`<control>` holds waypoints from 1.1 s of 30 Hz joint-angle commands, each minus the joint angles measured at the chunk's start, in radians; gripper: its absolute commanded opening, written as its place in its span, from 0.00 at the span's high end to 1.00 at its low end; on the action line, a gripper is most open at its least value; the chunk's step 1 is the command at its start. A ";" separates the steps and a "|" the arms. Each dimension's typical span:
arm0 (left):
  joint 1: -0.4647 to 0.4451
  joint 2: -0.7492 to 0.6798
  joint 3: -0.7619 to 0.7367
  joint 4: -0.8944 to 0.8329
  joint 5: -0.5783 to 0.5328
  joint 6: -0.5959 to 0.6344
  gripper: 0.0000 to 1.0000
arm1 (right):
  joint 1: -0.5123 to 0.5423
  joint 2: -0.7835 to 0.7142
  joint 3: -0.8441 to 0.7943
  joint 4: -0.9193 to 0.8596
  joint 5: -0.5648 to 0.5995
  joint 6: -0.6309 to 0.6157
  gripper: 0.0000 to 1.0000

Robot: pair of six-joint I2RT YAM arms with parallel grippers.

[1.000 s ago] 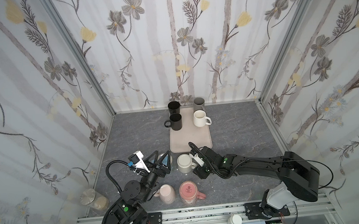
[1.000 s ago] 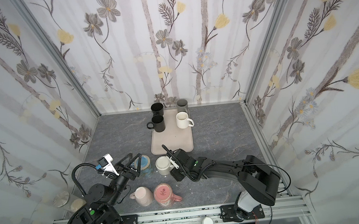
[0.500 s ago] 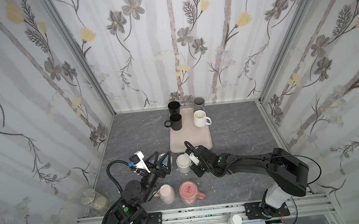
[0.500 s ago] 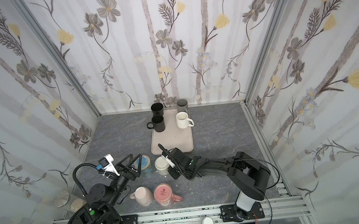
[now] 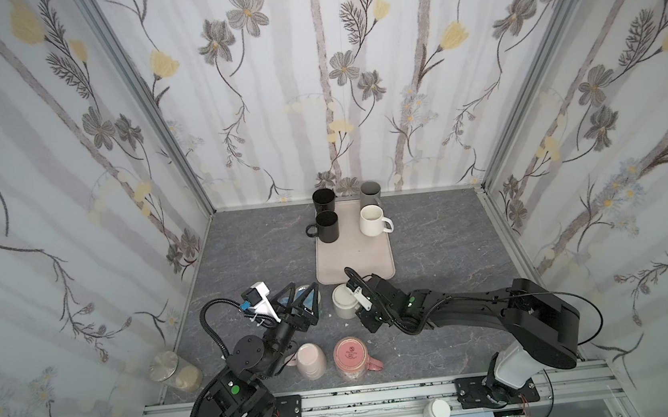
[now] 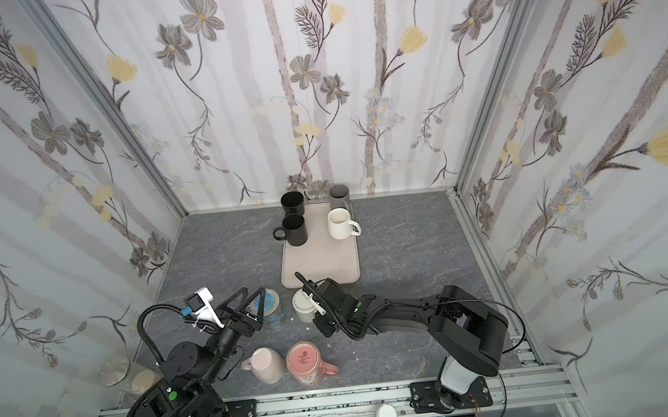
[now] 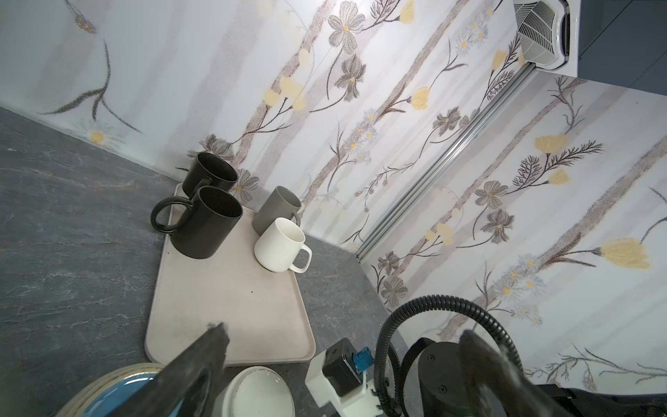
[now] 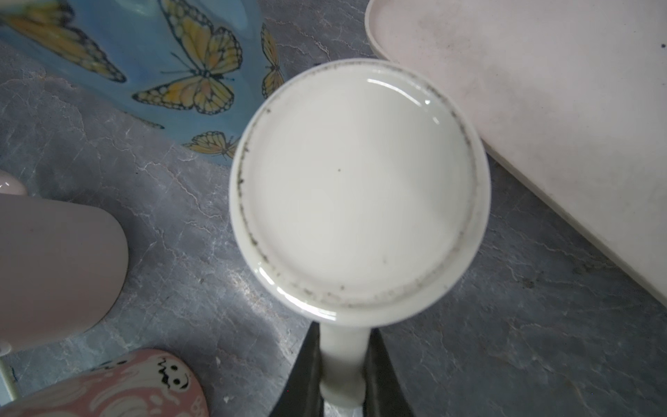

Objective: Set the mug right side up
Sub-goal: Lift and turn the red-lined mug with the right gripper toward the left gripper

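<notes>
One inverted mug [image 8: 357, 187], handle pinched in right claw [image 8: 341, 368], stands beside tray [image 8: 541, 90] edge.

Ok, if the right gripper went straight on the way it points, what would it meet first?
Likely the upside-down white mug: the right gripper is shut on its handle, with the mug's side directly ahead.

Wht mug [image 5: 343, 300], upside down, base up w/ dirty ring, on grey table [image 5: 432, 250] just off tray [image 5: 354, 257]

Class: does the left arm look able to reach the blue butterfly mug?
Probably yes: its open fingers hover just above the butterfly mug, nothing between; the right gripper holds the neighbouring white mug.
</notes>
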 commanded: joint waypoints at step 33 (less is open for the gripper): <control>0.067 0.443 0.046 0.519 0.399 -0.107 0.08 | -0.180 -0.398 -0.158 0.758 -0.127 0.373 1.00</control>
